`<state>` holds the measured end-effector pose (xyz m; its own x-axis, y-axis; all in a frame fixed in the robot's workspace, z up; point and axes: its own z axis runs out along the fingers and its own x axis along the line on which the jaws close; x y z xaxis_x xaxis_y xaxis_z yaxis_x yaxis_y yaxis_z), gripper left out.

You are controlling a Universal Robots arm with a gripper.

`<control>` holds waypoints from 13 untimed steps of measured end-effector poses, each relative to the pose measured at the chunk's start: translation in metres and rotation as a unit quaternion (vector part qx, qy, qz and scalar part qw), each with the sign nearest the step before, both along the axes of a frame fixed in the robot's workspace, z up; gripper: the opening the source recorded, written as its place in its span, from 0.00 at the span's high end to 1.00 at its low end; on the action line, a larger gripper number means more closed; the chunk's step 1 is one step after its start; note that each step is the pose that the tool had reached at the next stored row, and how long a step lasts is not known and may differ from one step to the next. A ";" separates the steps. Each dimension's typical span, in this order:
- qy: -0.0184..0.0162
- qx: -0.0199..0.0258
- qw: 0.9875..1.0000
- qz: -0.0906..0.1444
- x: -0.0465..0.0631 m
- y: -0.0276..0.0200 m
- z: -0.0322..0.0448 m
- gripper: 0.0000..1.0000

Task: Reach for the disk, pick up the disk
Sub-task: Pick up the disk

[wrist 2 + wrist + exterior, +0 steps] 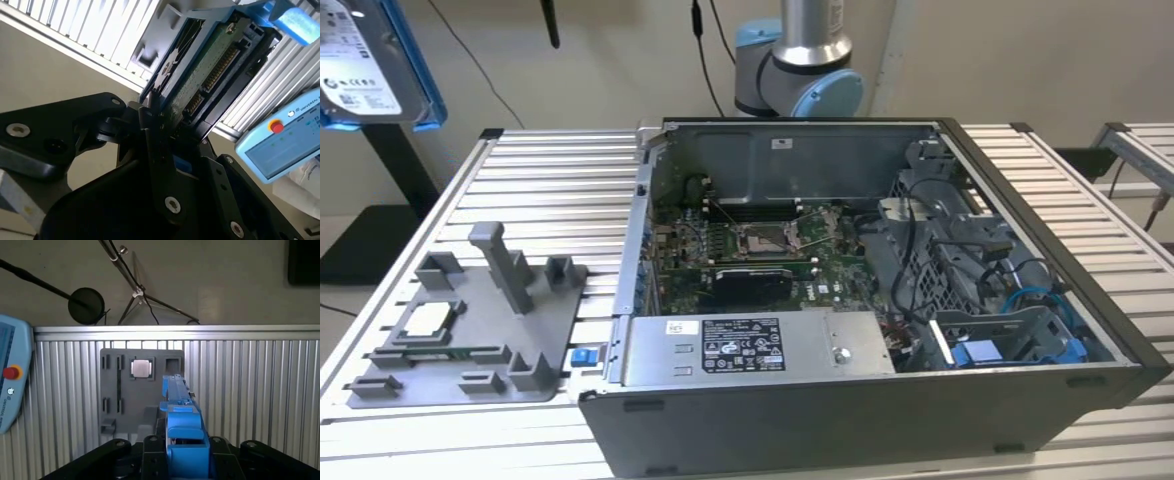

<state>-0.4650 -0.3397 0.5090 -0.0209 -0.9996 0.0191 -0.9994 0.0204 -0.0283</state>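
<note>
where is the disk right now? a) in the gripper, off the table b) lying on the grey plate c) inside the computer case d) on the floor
a: in the first wrist view the gripper is shut on the disk, held above the grey plate.

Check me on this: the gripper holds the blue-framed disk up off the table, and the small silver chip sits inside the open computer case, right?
Not quite. The gripper does hold the disk off the table, but the silver chip sits on the grey fixture plate beside the computer case, as the exterior view shows.
</note>
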 end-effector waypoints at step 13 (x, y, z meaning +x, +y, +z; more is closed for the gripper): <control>0.000 0.000 1.000 0.000 0.000 0.0000 0.0182 1.00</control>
<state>-0.4650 -0.3397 0.5272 -0.0207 -0.9996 0.0187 -0.9994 0.0201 -0.0283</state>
